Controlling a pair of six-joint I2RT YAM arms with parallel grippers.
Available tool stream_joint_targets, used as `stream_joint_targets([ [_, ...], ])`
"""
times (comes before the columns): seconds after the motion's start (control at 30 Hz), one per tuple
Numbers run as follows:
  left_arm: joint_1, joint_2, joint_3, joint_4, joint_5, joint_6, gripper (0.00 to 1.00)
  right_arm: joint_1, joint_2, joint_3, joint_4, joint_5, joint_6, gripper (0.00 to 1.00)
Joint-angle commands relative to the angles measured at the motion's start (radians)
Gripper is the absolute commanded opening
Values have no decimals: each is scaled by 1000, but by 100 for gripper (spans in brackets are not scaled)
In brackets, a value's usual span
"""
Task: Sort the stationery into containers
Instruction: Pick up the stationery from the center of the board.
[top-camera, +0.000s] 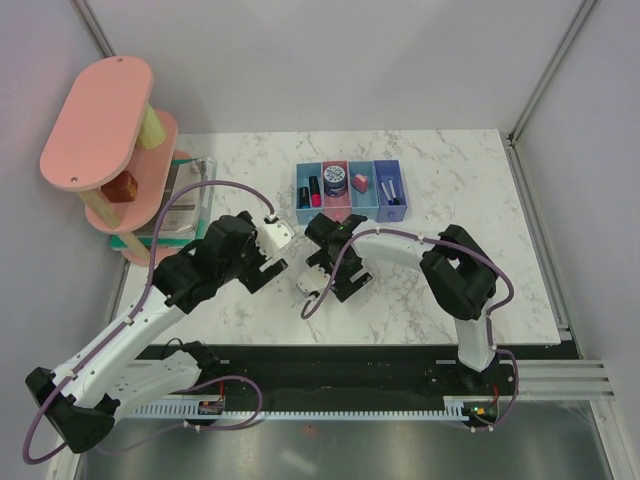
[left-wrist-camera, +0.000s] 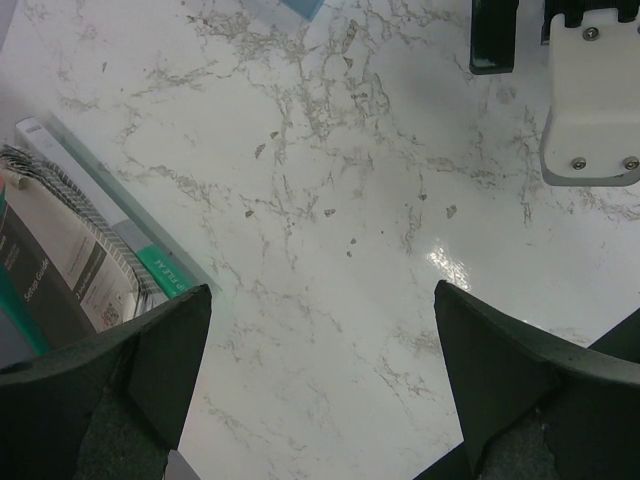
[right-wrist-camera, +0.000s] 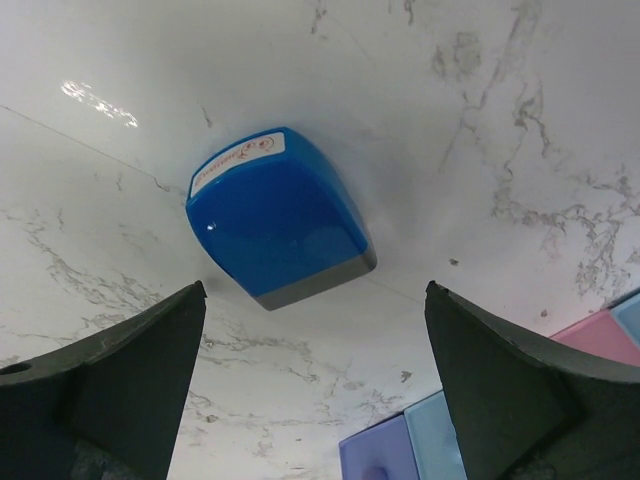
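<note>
Marble table (top-camera: 450, 200), top view: the bins (top-camera: 362, 209) just beyond the right gripper (top-camera: 320, 228) already held markers (top-camera: 313, 190), the roll (top-camera: 335, 179), the pink eraser (top-camera: 360, 185) and a pen (top-camera: 390, 190), so it looked nearly done.

Left wrist: the left gripper (left-wrist-camera: 320, 300) was spread wide with nothing between its fingers.

Right wrist: this gripper was spread too. The blue wedge block (right-wrist-camera: 275, 215) lay just ahead between its fingers, long axis slanted, label end pointing away-left, grey base toward the gripper. Probably the last piece.

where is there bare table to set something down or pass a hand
Bare table right of the bins, out to the right edge, and the strip behind them. Crowded: the left, with pink shelf tower and clear tray; the centre, where left tool and right tool hang open, a blue block by the right one.
</note>
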Motion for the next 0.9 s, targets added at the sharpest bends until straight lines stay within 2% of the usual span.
stream_joint_targets([
  [0.0,7,-5,16,5,-22,37,100,24,18,-12,-10,-1,-50,97],
  [0.2,8,-3,13,4,-18,35,100,30,53,2,-10,-9,-57,95],
  [0.5,10,-2,6,8,-15,35,100,43,72,0,-10,-14,-63,87],
  [0.87,16,-5,-3,13,3,23,100,63,46,-1,0,-5,-60,88],
])
